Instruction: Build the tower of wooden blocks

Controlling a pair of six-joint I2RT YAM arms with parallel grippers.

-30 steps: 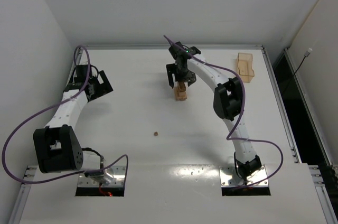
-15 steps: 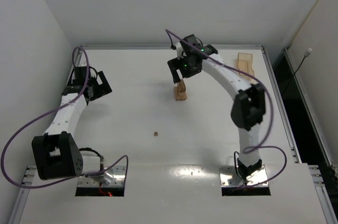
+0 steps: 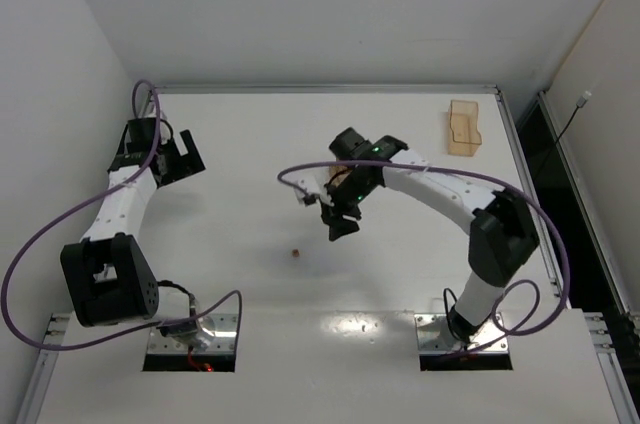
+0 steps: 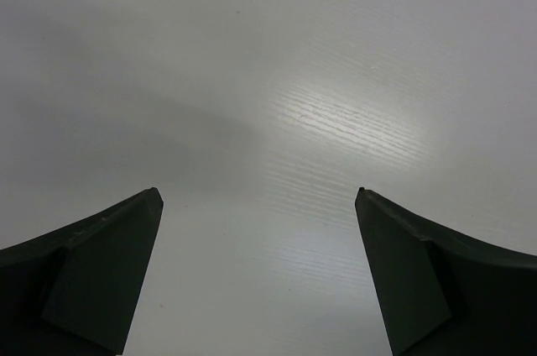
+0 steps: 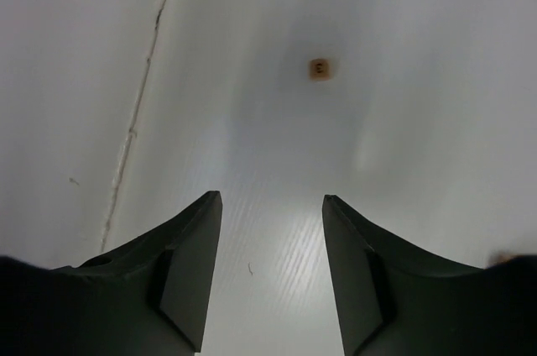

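Cube [image 5: 320,68] of tan wood rests on smooth white table [image 5: 436,129].

One wood block [image 3: 296,253] lies on the table [image 3: 230,204] — near-left of the right gripper [image 5: 270,201]; the tray [image 3: 464,128] sits back-right.

left tool [image 4: 258,192], right tool [image 5: 270,197], both agape

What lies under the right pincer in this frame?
Only bare table shows between the fingers of the open right pincer; the wood cube lies ahead of it. Whatever sits beneath the fingers themselves is covered.
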